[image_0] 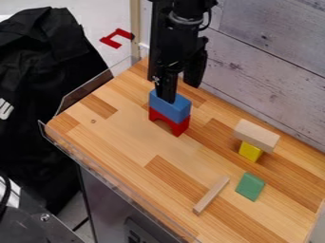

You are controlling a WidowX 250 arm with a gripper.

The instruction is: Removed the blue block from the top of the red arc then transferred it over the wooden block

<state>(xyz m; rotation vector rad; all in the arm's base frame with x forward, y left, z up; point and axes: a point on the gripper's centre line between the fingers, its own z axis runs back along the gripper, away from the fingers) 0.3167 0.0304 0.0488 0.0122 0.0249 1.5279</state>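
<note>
The gripper hangs from the top edge over the upper middle of the wooden surface, its lower end overlapping the top of the blue block. That block lies on the red arc, whose opening faces the lower left. Over to the right, a pale wooden block rests across a yellow block. The gripper is not holding the blue block.
A green block lies at the lower right beside a thin wooden stick. A grey plank wall borders the surface behind, and a low clear rim runs along the left front edge.
</note>
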